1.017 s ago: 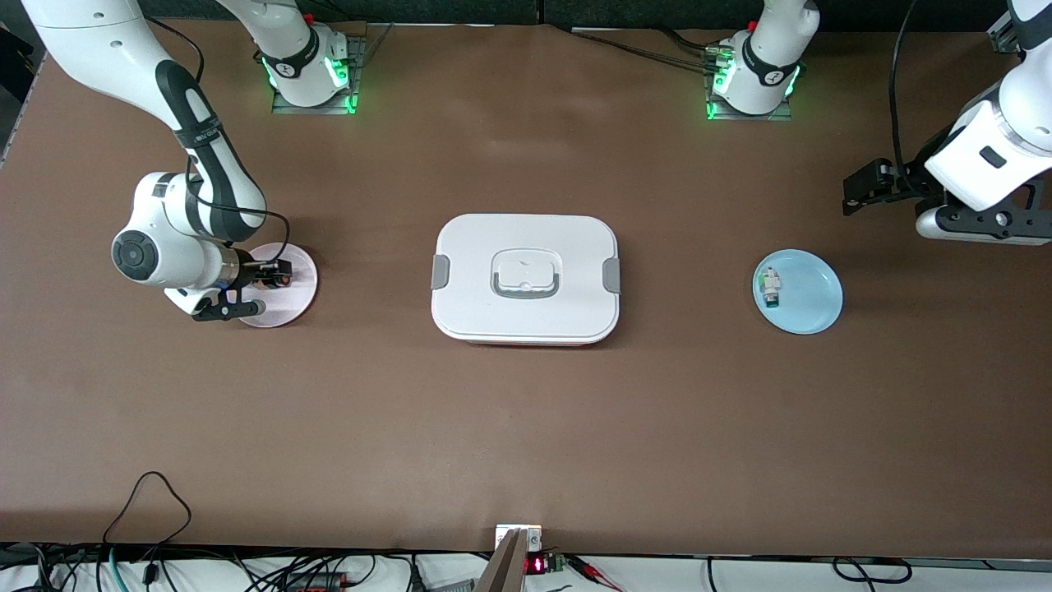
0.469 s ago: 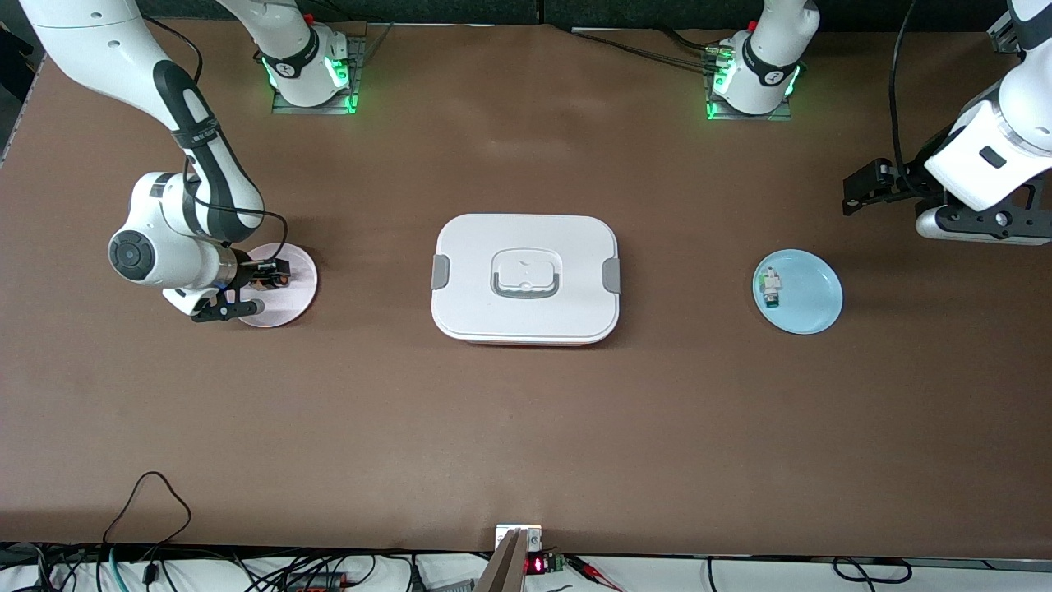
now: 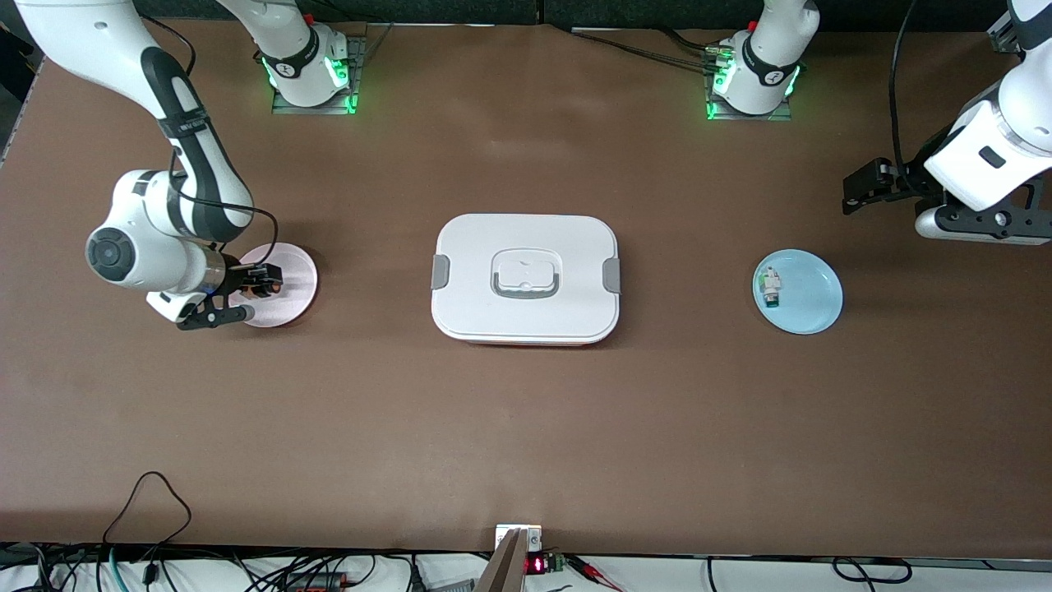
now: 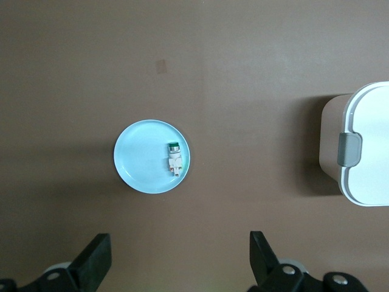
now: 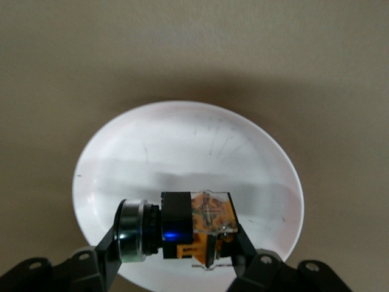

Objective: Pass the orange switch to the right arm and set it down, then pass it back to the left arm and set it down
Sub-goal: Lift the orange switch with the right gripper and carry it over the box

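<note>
The orange switch (image 5: 194, 222), black with an orange body and a silver cap, sits crosswise between my right gripper's (image 5: 179, 242) fingers, which are shut on its two ends. In the front view the right gripper (image 3: 261, 279) holds the orange switch (image 3: 269, 282) over the pink plate (image 3: 288, 288), at the edge toward the right arm's end. The white box (image 3: 485, 247) stands mid-table between the two plates. My left gripper (image 3: 863, 191) hangs open and empty, high over bare table at the left arm's end; its fingers (image 4: 94, 258) stand wide apart.
A pale blue plate (image 3: 809, 300) lies between the box and the left arm's end, with a small white-and-green part (image 3: 770, 288) on it. From the left wrist I see this blue plate (image 4: 143, 161), the part (image 4: 174, 159) and the box's latch end (image 4: 368, 152).
The right arm has drawn slightly toward its own end of the table, carrying the switch from the plate's middle to its edge. The left arm has not moved.
</note>
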Controlling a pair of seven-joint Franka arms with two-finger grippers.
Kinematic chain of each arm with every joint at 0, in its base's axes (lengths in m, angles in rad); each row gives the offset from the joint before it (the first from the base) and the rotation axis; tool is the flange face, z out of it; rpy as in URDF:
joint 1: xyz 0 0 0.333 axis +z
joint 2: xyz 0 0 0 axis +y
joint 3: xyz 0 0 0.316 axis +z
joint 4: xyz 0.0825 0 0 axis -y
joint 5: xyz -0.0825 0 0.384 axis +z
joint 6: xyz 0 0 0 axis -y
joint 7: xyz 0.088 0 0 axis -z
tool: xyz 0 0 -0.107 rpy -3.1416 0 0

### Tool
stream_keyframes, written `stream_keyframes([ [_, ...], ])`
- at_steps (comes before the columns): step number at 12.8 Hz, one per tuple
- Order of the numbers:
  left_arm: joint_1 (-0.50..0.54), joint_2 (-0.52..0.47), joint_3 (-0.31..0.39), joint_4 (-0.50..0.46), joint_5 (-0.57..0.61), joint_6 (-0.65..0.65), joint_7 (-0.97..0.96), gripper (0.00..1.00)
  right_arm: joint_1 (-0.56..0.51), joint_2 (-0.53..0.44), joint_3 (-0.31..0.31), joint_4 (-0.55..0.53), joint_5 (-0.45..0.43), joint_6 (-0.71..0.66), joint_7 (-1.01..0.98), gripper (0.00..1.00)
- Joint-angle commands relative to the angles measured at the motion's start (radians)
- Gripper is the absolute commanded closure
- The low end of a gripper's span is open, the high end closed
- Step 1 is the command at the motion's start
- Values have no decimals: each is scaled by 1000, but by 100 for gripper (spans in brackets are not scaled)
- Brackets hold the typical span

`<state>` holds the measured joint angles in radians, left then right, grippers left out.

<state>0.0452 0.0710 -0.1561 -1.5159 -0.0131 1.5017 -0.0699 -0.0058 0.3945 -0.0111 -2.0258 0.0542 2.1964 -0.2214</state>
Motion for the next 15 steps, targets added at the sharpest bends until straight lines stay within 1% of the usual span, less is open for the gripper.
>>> stream_keyframes([
  [1, 5, 9, -2, 28, -11, -24, 5, 0, -8, -20, 8, 97, 13, -113, -29, 77],
  [3, 5, 9, -2, 28, -11, -23, 5, 0, -8, -25, 11, 159, 12, -167, -47, 77],
  [6, 5, 9, -2, 28, -11, -23, 7, 0, -8, -37, 46, 240, 13, -216, -78, 77],
  [9, 5, 9, -2, 28, -11, -24, 5, 0, -6, -74, 81, 280, 15, -237, -78, 77],
  [11, 5, 9, -2, 28, -11, -24, 5, 0, -5, -97, 100, 320, 16, -276, -78, 77],
  [12, 5, 9, -2, 28, -11, -24, 5, 0, -5, -98, 115, 343, 33, -294, -78, 77],
  [14, 5, 9, -2, 26, -13, -28, 5, 0, -8, -106, 118, 381, 122, -337, -97, 77],
  [15, 5, 9, -2, 26, -13, -28, 5, 0, -9, -115, 118, 401, 143, -340, -143, 77],
])
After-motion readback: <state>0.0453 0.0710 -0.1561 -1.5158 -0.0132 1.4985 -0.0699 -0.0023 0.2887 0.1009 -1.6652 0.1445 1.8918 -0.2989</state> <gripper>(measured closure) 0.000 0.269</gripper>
